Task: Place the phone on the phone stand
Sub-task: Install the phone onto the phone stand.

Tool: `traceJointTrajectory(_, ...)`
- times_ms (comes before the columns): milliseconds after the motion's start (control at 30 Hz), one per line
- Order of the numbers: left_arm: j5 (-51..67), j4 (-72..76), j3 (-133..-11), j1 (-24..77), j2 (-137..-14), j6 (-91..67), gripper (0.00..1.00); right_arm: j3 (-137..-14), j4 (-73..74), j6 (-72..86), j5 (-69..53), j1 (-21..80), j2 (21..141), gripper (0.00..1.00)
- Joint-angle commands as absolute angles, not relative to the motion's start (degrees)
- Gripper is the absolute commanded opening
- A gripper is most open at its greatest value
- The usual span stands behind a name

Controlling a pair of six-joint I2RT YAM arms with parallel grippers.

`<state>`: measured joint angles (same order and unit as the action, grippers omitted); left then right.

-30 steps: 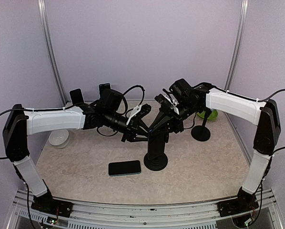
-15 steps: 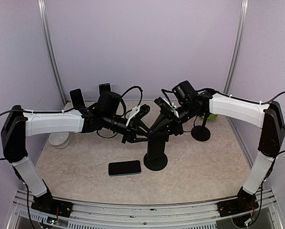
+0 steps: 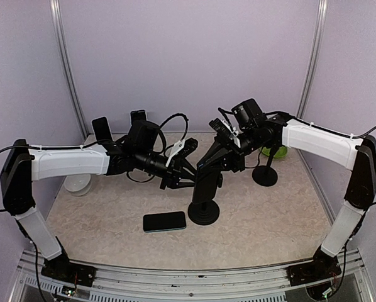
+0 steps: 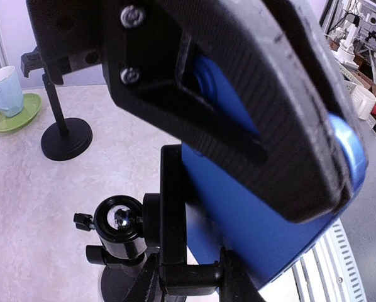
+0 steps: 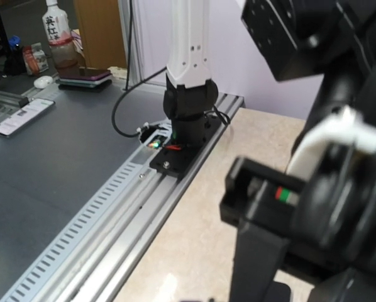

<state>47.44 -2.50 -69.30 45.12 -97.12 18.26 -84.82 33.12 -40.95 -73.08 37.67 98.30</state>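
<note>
1. A pale cup (image 4: 4, 88) stands on a green saucer (image 4: 17, 116) at the table's (image 3: 270, 220) far right. A white bowl (image 3: 78, 182) sits at the left, its inside unreadable.
2. The phone (image 3: 165, 221) lies flat near the front of the table. Its long axis runs left-right, its ends look alike, and it is just left of the phone stand (image 3: 205, 198) base.
3. The left gripper (image 3: 189, 165) and right gripper (image 3: 215, 158) flank the stand's head. Both claws look to be pinching something.

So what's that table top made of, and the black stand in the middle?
The table top looks like beige marbled stone or a laminate printed like it: pale veining, faint sheen. The phone stand looks like matte black plastic or painted metal; its ball joint gleams like polished metal.
</note>
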Motion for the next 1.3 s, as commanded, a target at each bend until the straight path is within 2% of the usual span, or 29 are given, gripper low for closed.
traceJointTrajectory(0, 51.07, -9.73, -69.97, 44.47, -96.03, 20.11, 0.0, -89.86, 40.28, -42.84, -73.76, 35.48, 97.79, 0.0)
traceJointTrajectory(200, 50.96, -9.67, -69.49, 44.3, -94.99, 20.48, 0.0, -89.37, 42.22, -42.79, -69.32, 35.06, 99.3, 0.0)
traceJointTrajectory(800, 50.88, -10.14, -71.29, 44.12, -95.67, 19.83, 0.0, -89.66, 43.29, -42.44, -66.65, 35.11, 102.47, 0.0)
traceJointTrajectory(1267, 50.41, -4.84, -66.33, 43.97, -91.31, 15.35, 0.0, -87.25, 44.78, -35.68, -52.66, 33.14, 97.3, 0.0)
